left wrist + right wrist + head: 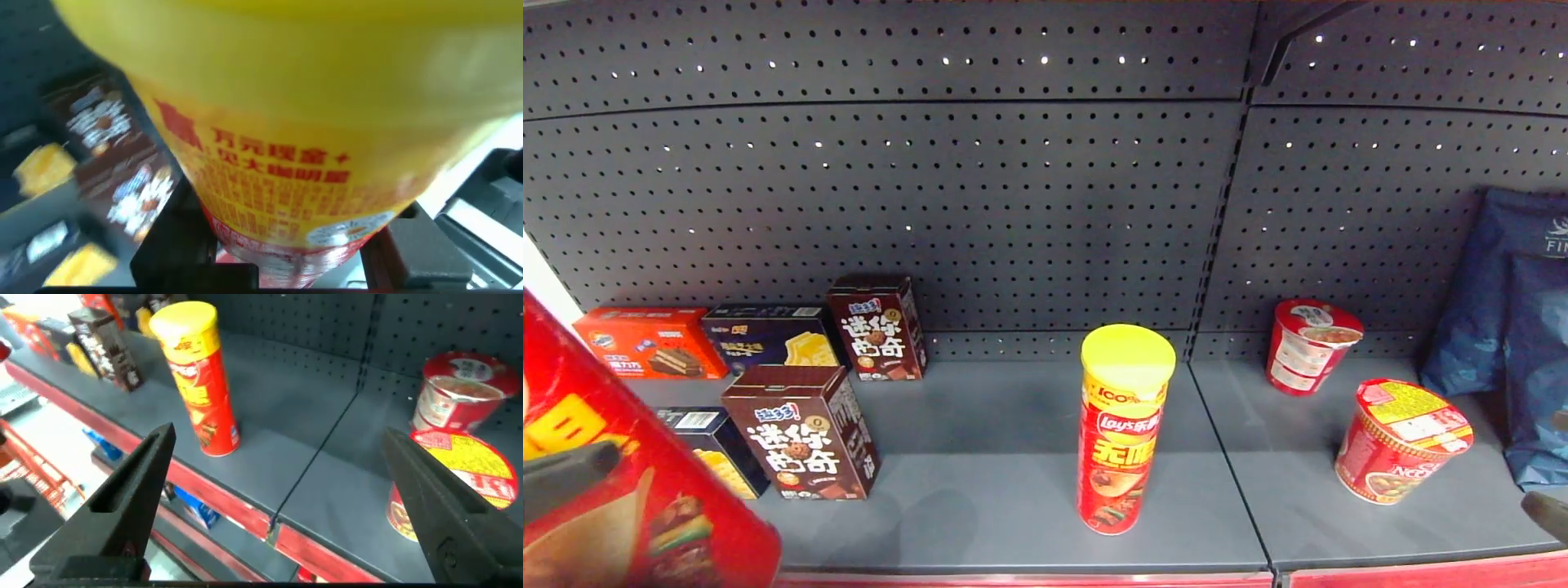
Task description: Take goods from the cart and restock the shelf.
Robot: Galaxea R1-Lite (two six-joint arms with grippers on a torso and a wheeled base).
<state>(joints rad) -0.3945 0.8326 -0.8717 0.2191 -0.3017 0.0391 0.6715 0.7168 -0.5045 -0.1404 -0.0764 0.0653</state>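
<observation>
Nearest the camera, the left gripper [286, 273] has its fingers [564, 478] closed on the held chip can [637, 498]. This is a red tube with a yellow lid, tilted and off the shelf's near left corner. From the left wrist, its lid and upper wall fill most of the picture.

At the near right, the right gripper [278, 445] hangs just off the shelf's front edge. Its fingers [122, 506] are spread wide with nothing between them.

On the grey shelf [980, 482], the standing chip can [1123, 429] is upright in the middle, close to the seam between the two shelf boards. To its left, a brown cookie box [805, 433] stands toward the front, with a dark box [715, 449] just beside it. To the right of the seam sits a red noodle cup [1401, 441].

Farther back, a second noodle cup [1307, 347] stands near the back panel, with blue bags [1503, 327] leaning at the far right. On the left, another brown box [878, 327], a dark blue box [760, 335] and an orange box [649, 343] line the rear. Behind them all rises the perforated panel [1013, 204].
</observation>
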